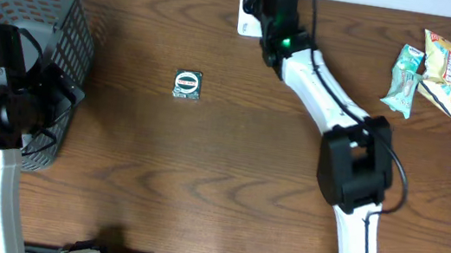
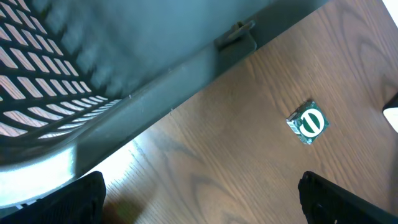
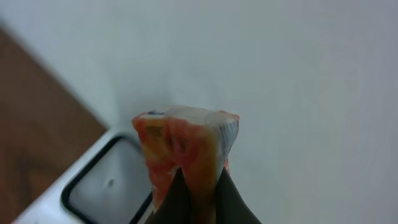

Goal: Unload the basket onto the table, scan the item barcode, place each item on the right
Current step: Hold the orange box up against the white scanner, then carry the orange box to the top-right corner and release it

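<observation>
Two arms were on show, and only one was busy. The right gripper (image 3: 198,202) was clenched tight on an orange-and-red packet (image 3: 186,146), pinching it by its lower end so that the wrapper stood up, folded and crumpled, above the dark fingers (image 3: 233,208). That packet hung at the far edge of the desk (image 1: 203,167), close to the middle of that edge, right over a white scanner (image 3: 93,186). The wrist view caught the scanner's dark-framed window just below the wrapper, with pale wall behind. Whether a barcode faced the window, I could not tell; no printing could be read on the wrapper. From overhead the right arm (image 1: 333,106) reached slantwise from the near edge all the way up to that scanner, and the packet itself was hidden under the wrist.

Over at the left edge, the left gripper (image 2: 208,205) was released, jaws spread wide and holding nothing, its two dark fingertips (image 2: 78,199) at the bottom corners of the wrist view. It hovered beside the wall of a grey mesh basket (image 1: 67,1) that sat in the far left corner. A small square green-and-white packet (image 1: 187,84) lay flat on bare wood, well apart from both grippers, between basket and scanner. Near the far right corner, a green snack packet (image 1: 403,80) and a yellow one (image 1: 441,67) lay touching
</observation>
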`<state>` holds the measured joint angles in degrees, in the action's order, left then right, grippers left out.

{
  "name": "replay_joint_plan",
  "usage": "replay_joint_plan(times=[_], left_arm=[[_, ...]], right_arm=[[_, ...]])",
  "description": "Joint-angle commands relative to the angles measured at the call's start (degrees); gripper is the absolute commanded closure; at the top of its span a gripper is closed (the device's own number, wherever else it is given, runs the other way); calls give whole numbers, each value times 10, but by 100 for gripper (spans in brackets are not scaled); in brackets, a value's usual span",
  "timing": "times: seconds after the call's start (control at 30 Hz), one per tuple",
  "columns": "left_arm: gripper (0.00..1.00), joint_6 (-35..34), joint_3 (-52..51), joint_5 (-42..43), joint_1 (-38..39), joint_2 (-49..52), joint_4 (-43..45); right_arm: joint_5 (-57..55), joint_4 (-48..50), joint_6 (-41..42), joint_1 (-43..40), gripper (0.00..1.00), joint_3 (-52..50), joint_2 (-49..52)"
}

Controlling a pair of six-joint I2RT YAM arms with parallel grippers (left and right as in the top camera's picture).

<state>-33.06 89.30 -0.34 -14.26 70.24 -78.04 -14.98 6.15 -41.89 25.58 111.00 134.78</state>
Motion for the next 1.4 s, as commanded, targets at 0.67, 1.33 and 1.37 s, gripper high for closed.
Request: replay_joint_plan(times=[0.67, 1.33, 1.37], left_arm=[[2, -2, 6, -3, -3, -3, -2], [2, -2, 6, -3, -3, -3, -2], [2, -2, 6, -3, -3, -3, -2]], right_arm=[[-162, -51, 158, -70, 99, 8, -5], [-118, -462, 261, -240, 1, 8, -35], [-116, -459, 273, -237, 1, 8, -44]])
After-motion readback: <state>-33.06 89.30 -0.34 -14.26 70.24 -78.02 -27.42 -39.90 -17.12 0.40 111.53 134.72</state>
